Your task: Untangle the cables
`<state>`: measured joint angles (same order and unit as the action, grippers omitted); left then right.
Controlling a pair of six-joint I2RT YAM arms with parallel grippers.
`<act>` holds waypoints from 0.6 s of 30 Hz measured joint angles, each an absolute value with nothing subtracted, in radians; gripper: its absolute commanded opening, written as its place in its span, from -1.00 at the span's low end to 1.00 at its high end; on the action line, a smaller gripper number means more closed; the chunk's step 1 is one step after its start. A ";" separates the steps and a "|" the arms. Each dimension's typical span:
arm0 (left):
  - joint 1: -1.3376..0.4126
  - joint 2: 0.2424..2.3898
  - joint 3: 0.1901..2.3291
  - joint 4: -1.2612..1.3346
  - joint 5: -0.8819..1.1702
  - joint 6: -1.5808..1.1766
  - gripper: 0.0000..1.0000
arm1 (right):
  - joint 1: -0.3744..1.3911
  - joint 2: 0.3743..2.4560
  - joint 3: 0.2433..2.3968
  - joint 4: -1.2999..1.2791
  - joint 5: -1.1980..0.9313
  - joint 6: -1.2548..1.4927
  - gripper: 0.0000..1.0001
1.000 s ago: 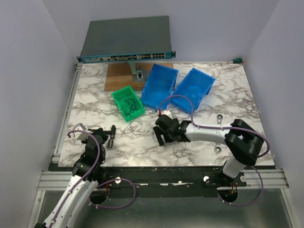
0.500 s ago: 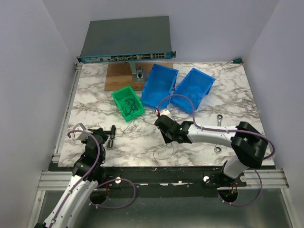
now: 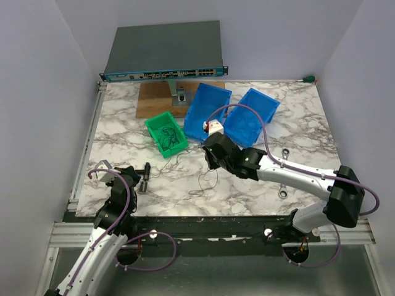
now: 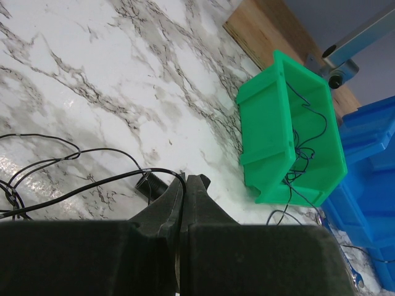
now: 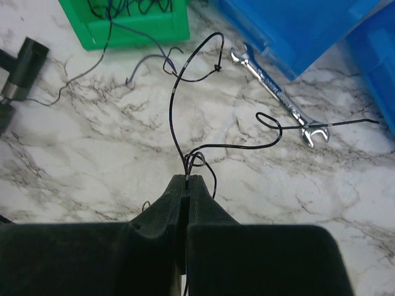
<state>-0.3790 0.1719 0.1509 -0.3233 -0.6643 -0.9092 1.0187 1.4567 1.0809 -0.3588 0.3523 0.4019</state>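
The cables are thin black and blue wires. One black cable (image 5: 203, 74) loops up from my right gripper (image 5: 188, 179), which is shut on it above the marble; from above it trails as a thin line (image 3: 203, 184) below that gripper (image 3: 213, 163). More cables lie tangled in the green bin (image 3: 165, 134), also seen in the left wrist view (image 4: 290, 123). My left gripper (image 4: 185, 179) is shut near the table's left front (image 3: 141, 179), with a black cable (image 4: 74, 188) running into its tips.
Two blue bins (image 3: 207, 111) (image 3: 250, 114) stand behind the right gripper. A silver wrench (image 5: 278, 98) lies by the blue bin; one more (image 3: 285, 154) (image 3: 282, 193) lies to the right. A network switch (image 3: 163, 58) and wooden board (image 3: 157, 102) fill the back.
My right gripper closed on a black cable, then moved toward the back with it, and the arm stretched out. The cable's loose end now trails toward the front. The left arm stayed put.
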 measured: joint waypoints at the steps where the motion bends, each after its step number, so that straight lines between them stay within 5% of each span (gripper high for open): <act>1: -0.379 0.172 0.151 -0.323 -0.664 -0.909 -1.00 | 1.019 1.457 1.094 -0.358 0.362 0.396 -0.99; 18: -0.379 0.172 0.151 -0.323 -0.664 -0.909 -1.00 | 0.880 1.543 1.364 -0.209 0.506 0.316 -0.99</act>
<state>-0.3790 0.1719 0.1509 -0.3233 -0.6643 -0.9092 0.8799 1.5429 1.3643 -0.2092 0.5056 0.3161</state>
